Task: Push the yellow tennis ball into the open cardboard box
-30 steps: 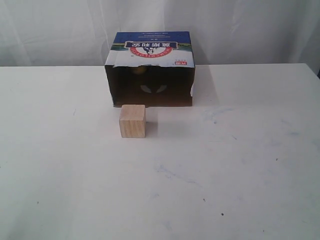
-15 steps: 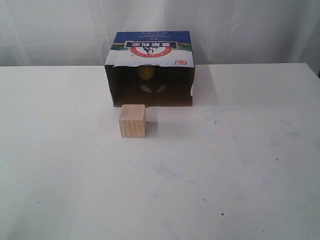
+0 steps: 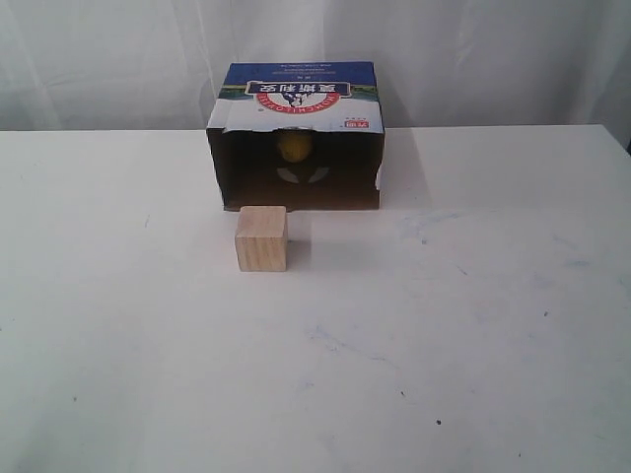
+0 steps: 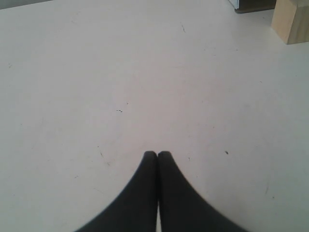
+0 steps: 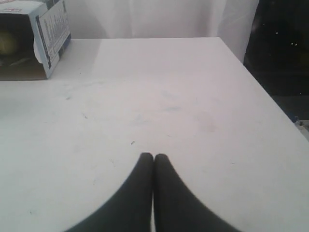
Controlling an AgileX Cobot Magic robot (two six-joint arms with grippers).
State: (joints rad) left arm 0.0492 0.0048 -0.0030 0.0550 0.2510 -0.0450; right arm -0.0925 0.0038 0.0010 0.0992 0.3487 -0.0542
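Sitting inside the cardboard box [image 3: 296,94] near the far edge of the worktop [image 3: 493,345], the yellow ball [image 3: 294,146] lies ahead of both arms; left jaws and right jaws are closed and empty, neither clearly nearer.

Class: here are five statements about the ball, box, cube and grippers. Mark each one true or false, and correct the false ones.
1. The ball is inside the box. True.
2. The cube sits on top of the box. False: it stands on the table in front of the box.
3. The left gripper has its fingers shut on nothing. True.
4. The right gripper holds the ball. False: its fingers are shut on nothing, over bare table.
5. In the exterior view, the box's opening faces away from the camera. False: it faces the camera, showing the dark interior.
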